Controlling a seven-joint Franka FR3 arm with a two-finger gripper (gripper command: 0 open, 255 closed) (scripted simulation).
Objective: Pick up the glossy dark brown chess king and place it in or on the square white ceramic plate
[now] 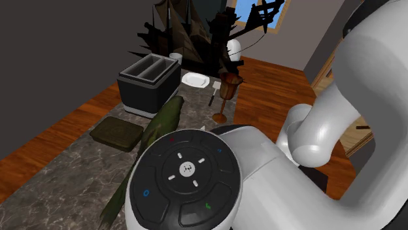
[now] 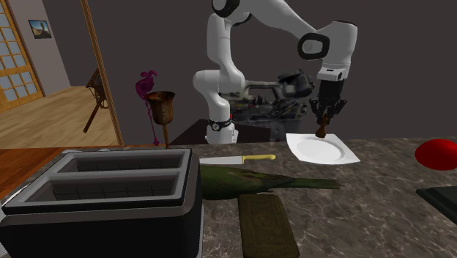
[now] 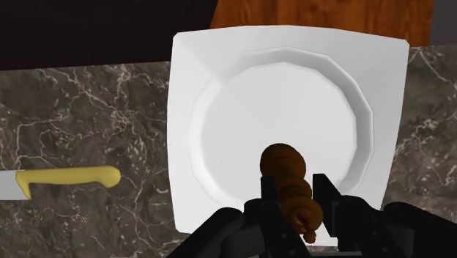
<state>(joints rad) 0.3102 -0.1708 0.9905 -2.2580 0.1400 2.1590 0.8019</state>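
From the shoulder view, the white arm (image 1: 314,131) bulks close. A round black panel (image 1: 186,171) on it carries small red, blue and green marks, too small to read. Past it, on the marble counter (image 1: 59,176), stand a dark toaster (image 1: 147,82) with two long slots, a flat dark pad (image 1: 116,134) and a long green shape (image 1: 163,124). Farther along are another plate (image 1: 195,80), a spatula (image 1: 214,97) and a brown goblet (image 1: 229,88), with a black ship model (image 1: 176,32) behind them.

The second exterior view faces the arm across the counter. Here the pincer (image 2: 327,117) points straight down, clamped narrowly on the king (image 2: 321,126), which hangs upright from it. The plate (image 2: 338,155) lies directly beneath, and the king's base is over the plate's round well. I cannot tell whether the two touch. The knife (image 2: 238,158) lies beside the plate, off to one side of the pincer. A red thing (image 2: 438,154) sits well off to the other side. The toaster (image 2: 102,190) and the green shape (image 2: 249,182) are nearer the camera. The goblet (image 2: 162,108) stands beyond the toaster, and I cannot see into it. A pink flamingo (image 2: 146,84) stands behind it.

Looking down the wrist view, the two black fingers (image 3: 267,199) grip the glossy brown king (image 3: 293,187) between them. The king sits over the plate's (image 3: 285,95) round well, near the rim closest to the pincer (image 3: 294,194). The knife's yellow handle (image 3: 69,177) rests on the marble just beside the plate.
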